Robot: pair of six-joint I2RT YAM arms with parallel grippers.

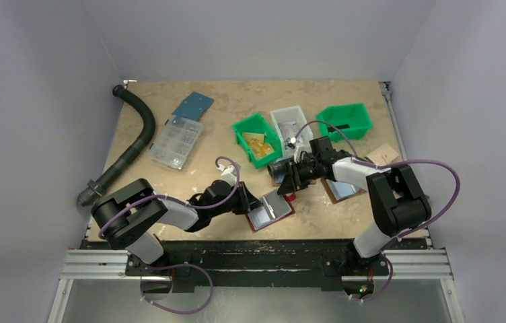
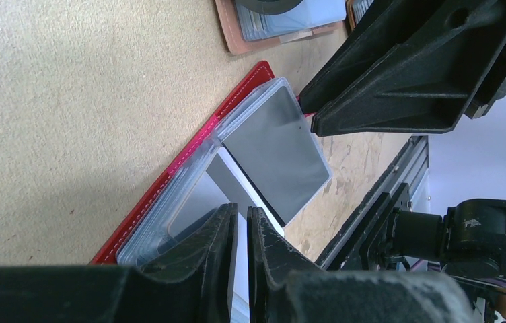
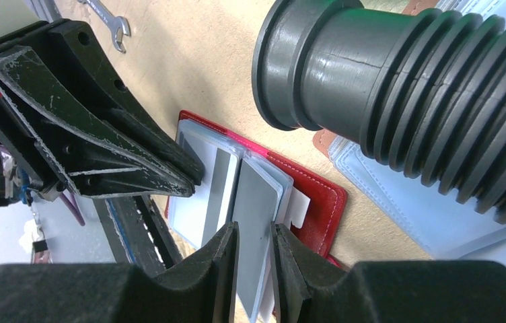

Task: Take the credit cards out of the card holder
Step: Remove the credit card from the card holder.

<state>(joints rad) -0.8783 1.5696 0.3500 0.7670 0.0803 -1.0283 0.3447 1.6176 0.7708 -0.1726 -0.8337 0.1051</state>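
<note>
Lying open on the desk (image 1: pixel 237 101) at the lower centre of the overhead view, the card holder (image 1: pixel 268 218) shows a red cover edge and pale, shiny pockets, and both of my claws meet over it. My left claw (image 2: pixel 242 214) reaches in from the lower left. Its fingers (image 2: pixel 215 245) are drawn almost together at the bottom centre of the left wrist view, over the face of a pale pocket (image 2: pixel 254 202) that shows through the slit between them. A darker grey card (image 2: pixel 277 151) lies just above it in the same pocket stack. My right claw (image 3: pixel 254 235), at the bottom centre of the right wrist view, is closed on the holder's right-hand leaf, with a grey pocket face passing between its fingers (image 3: pixel 218 266). Whether it grips a card alone or the pocket with it, I cannot tell. A black corrugated hose (image 3: pixel 398 87) fills the upper right of that view, just beyond the holder. A brown folder (image 1: pixel 341 192) lies right of centre overhead, and two green bins (image 1: pixel 257 138) stand above.
</note>
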